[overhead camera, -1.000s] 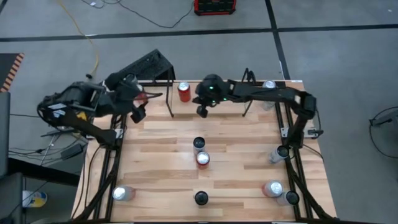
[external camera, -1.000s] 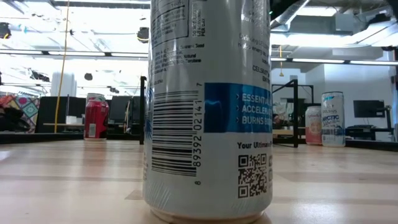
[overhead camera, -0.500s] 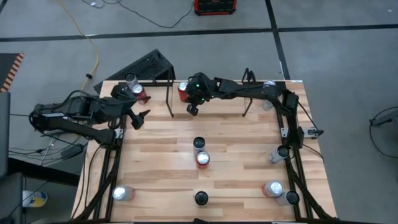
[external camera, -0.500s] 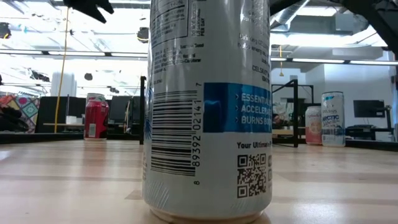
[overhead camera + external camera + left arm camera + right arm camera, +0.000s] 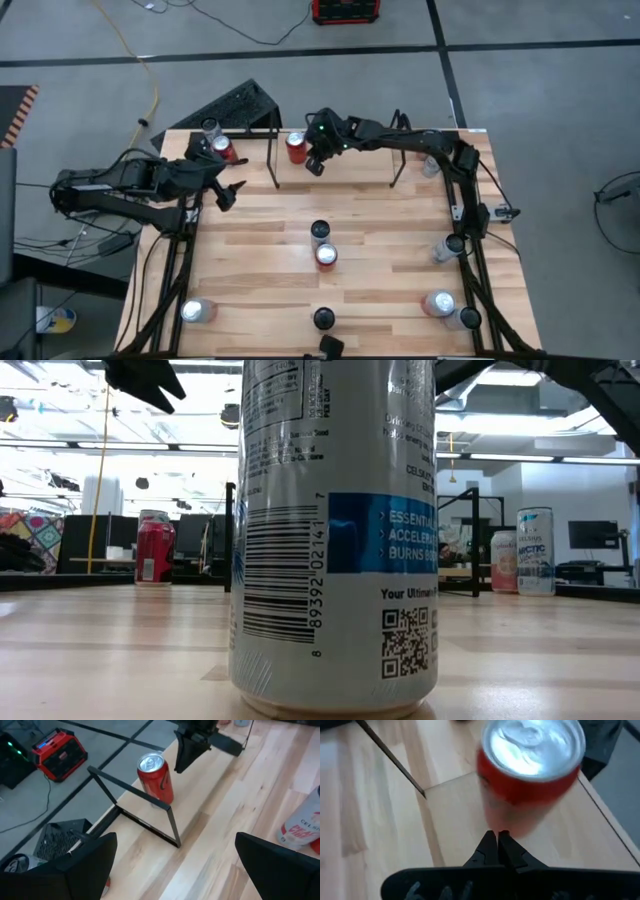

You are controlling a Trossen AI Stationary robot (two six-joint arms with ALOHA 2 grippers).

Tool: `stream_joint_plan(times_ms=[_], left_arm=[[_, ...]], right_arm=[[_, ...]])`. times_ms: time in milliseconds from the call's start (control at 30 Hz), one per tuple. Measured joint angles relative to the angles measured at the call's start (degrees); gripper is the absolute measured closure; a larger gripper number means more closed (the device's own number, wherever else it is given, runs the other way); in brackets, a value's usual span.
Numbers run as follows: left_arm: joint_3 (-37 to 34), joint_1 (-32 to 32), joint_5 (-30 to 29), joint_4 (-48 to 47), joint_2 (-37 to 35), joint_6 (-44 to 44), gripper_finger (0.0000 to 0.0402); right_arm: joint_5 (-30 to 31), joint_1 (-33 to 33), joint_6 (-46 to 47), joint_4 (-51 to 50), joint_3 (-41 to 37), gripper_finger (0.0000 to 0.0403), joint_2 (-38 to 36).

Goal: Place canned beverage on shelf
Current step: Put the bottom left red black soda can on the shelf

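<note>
A red can (image 5: 296,147) stands upright on its base by the left end loop of the black rod shelf (image 5: 274,165), at the table's far edge. It also shows in the left wrist view (image 5: 156,777) and the right wrist view (image 5: 530,765). My right gripper (image 5: 315,163) is shut and hangs right beside the can, on its near-right side; it shows in its own view (image 5: 496,837). My left gripper (image 5: 229,190) is open and empty above the table's far left, left of the shelf, its fingers wide apart in its wrist view (image 5: 175,840). My right gripper's shut fingertips (image 5: 490,845) point at the lower side wall of the red can (image 5: 512,817) from the near-right, slanting down. I cannot tell whether they touch it. The can stands upright on the shelf's wooden board.
Two more cans (image 5: 222,150) stand at the far left corner. Two stand mid-table (image 5: 323,245), several along the near and right edges (image 5: 440,303). A tall white can (image 5: 335,530) fills the low view. The shelf's rods (image 5: 135,795) rise between my grippers.
My right gripper, shut throughout, has gone toward the table's left and then its far edge, closing on the red can, which has stayed put. My left arm has stretched out lower, and its open gripper has shifted a little toward the shelf.
</note>
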Motion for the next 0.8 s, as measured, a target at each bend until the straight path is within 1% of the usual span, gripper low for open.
stream_joint_plan(times_ms=[167, 300, 433, 600, 800], left_arm=[[0.02, -0.02, -0.04, -0.04, 0.00, 0.07, 0.0009], [0.02, 0.00, -0.06, 0.79, 0.00, 0.04, 0.0009], [0.04, -0.02, -0.06, 2.00, 0.00, 0.00, 0.0009], [0.04, -0.02, -0.04, 1.95, 0.02, -0.12, 0.0009], [0.04, -0.02, -0.04, 1.95, 0.02, -0.22, 0.0009]], right_arm=[[1.27, -1.43, -0.04, 0.60, 0.09, 0.0403, -0.09], [1.39, -2.16, -0.04, 3.30, 0.07, 0.0403, -0.07], [1.32, -2.46, 0.20, 3.59, 0.07, 0.0403, -0.09], [1.22, -1.58, 0.23, 3.12, 0.07, 0.0403, -0.09], [1.13, 0.19, 0.42, 4.87, 0.07, 0.0403, -0.09]])
